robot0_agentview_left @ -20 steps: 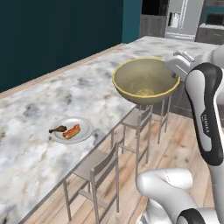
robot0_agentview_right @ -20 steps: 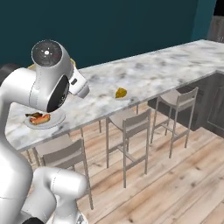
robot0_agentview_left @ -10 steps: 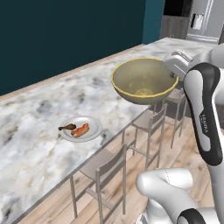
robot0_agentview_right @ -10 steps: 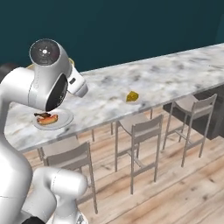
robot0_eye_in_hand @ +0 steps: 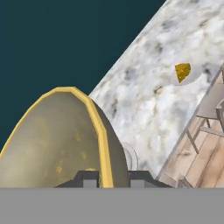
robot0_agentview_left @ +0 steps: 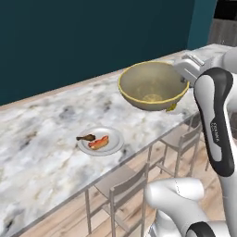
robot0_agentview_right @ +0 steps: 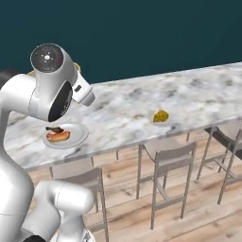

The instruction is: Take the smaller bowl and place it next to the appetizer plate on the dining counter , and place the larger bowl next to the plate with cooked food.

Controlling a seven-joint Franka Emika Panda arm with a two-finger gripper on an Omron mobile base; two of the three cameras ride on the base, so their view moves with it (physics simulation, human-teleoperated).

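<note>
- Fingers [robot0_eye_in_hand: 89, 178] of the gripper [robot0_eye_in_hand: 111, 180] stand nearly together, one on each side of the yellowish rim of the larger bowl [robot0_agentview_left: 152, 85]; the bowl wall is pinched between them and the bowl is carried.
- Larger bowl position: raised above the dining counter [robot0_agentview_left: 41, 134], mouth up in the left base view, not touching the surface. In the hand view its rim runs up from the fingertips and the bowl hides part of the counter.
- Plate with cooked food [robot0_agentview_left: 100, 141]: lies on the counter below and to the left of the bowl in the left base view, well apart from it. In the right base view this plate [robot0_agentview_right: 65, 134] sits near the counter's front edge, just beside the white arm.
- Appetizer plate [robot0_agentview_right: 160, 117]: farther along the counter, bearing its yellow food; in the hand view it appears toward the top right [robot0_eye_in_hand: 183, 72].
- Change against the earlier pictures: the whole scene has shifted in both base views, so the base has driven along the counter. The plate with cooked food now lies nearer the middle of the left base view and closer to the bowl.
- Unchanged: the bowl keeps the same place relative to the arm, and the grip has not altered.
- Judgement: transport of the larger bowl is under way; lowering it beside the plate with cooked food is not yet done.
</note>
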